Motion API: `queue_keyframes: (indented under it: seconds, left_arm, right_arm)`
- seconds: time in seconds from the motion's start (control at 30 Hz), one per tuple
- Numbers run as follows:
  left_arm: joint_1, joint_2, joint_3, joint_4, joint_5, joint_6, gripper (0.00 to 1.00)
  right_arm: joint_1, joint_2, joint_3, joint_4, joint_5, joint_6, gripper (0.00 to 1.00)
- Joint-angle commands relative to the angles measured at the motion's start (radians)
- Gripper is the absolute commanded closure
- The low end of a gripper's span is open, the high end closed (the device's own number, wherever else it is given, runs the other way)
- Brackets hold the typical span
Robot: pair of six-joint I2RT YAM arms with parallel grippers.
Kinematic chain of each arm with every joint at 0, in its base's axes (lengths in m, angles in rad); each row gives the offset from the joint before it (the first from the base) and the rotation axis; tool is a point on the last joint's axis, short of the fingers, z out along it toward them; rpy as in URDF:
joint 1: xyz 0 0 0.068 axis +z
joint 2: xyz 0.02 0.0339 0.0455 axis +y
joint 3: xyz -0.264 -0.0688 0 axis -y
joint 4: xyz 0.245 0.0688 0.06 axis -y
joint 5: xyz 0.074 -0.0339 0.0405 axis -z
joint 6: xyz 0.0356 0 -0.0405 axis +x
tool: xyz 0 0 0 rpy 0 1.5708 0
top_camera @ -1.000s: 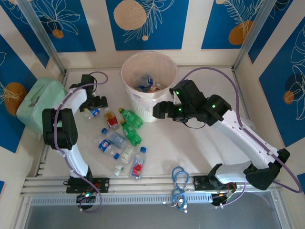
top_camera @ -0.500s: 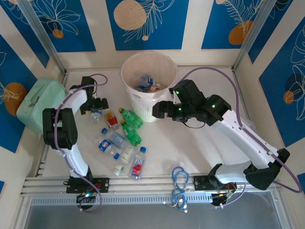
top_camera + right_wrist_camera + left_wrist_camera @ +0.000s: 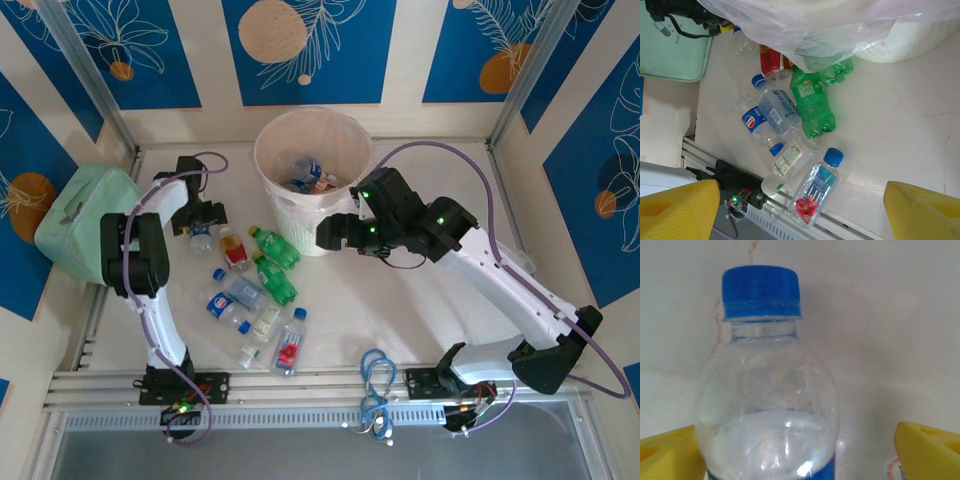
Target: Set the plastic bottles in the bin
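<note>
**A:** Top external first: how much is done?

**B:** A few bottles (image 3: pixel 305 176) lie in the bin (image 3: pixel 262 140), which stands at the far middle of the tabletop (image 3: pixel 420 300). They overlap inside the liner (image 3: pixel 805 25), so I can't count them.

**A:** And outside it?

**B:** About nine, as far as I can count, all on the tabletop left of the bin and toward the near edge. There is a clear bottle (image 3: pixel 202 241) at the far left, a red one (image 3: pixel 234 250) and two green ones (image 3: pixel 272 262). Nearer the rail lie several clear ones with blue labels. I'd judge more is left than done.

**A:** Is either tool carrying anything?

**B:** No. The left tool (image 3: pixel 200 230) has its fingers apart on either side of the clear bottle. On the left wrist view one finger sits just beside its wall and the other is well off it, so it isn't clamped. The right tool (image 3: pixel 325 233) hangs by the bin's near wall, fingers wide apart with nothing between them.

**A:** So the step in hand?

**B:** Probably picking up that clear bottle. Every loose one has yet to go in.
</note>
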Motion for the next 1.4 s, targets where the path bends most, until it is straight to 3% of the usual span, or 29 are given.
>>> queue_keyframes:
  seconds: [0.0, 0.33, 0.47, 0.7, 0.93, 1.1, 1.37]
  left_arm:
    - [0.012, 0.021, 0.007, -0.028, -0.013, -0.029, 0.12]
    - [0.02, 0.018, -0.008, -0.022, -0.002, -0.047, 0.28]
    - [0.022, -0.005, -0.001, -0.037, -0.024, -0.053, 0.4]
    - [0.023, -0.062, -0.012, -0.042, -0.026, -0.074, 0.44]
    - [0.022, -0.296, -0.022, -0.024, 0.136, -0.218, 0.47]
    - [0.018, -0.497, -0.088, 0.098, 0.357, -0.416, 0.46]
    - [-0.109, -0.686, -0.098, 0.239, 0.477, -0.637, 0.47]
  right_arm:
    - [0.002, 0.011, 0.045, -0.014, -0.007, 0.001, 0.15]
    - [0.002, 0.027, 0.066, -0.028, -0.005, -0.005, 0.19]
    - [0.003, 0.013, 0.061, -0.023, 0.0, 0.0, 0.2]
    - [0.003, -0.006, 0.051, -0.021, 0.006, 0.006, 0.2]
    - [0.04, -0.001, 0.084, 0.012, -0.008, -0.014, 0.2]
    - [0.092, 0.027, 0.147, 0.054, -0.023, -0.038, 0.19]
    - [0.088, 0.101, 0.277, 0.11, -0.131, -0.059, 0.14]
